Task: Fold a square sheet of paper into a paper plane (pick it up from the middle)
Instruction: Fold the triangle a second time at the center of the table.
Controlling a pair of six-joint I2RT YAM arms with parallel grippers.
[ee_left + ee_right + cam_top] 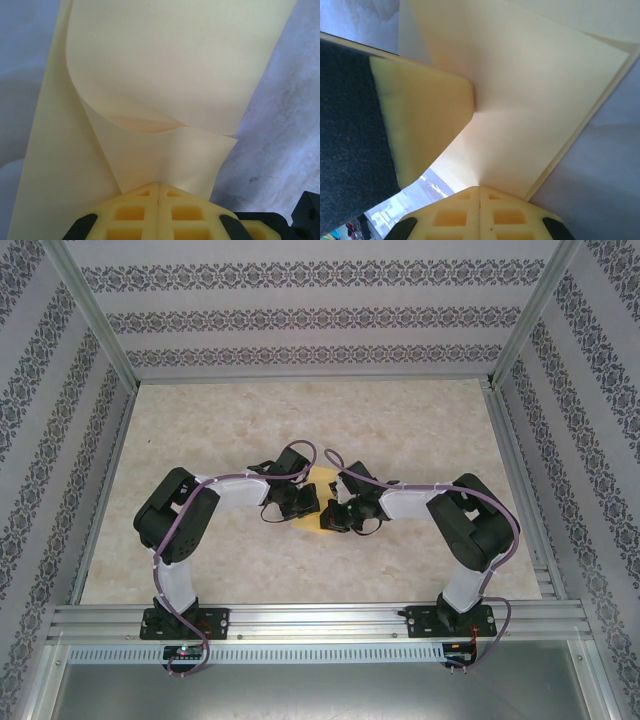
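Fingers (137, 212) of my left gripper (158, 189) are pressed fully together, pinching the square sheet of paper (175, 65). The sheet rises from the pinch and curls over, with one flap doubled back. My right gripper (479, 192) is also closed tight on the sheet, with layers fanning upward from its tips.

Judgement: the two holds sit close together so that a crease can be worked between them.

From above, both grippers face each other near the middle of the counter (400, 430), almost touching, with yellow showing between them. The sheet's outer edges lie on the counter. Open counter lies on every side for drawing apart.
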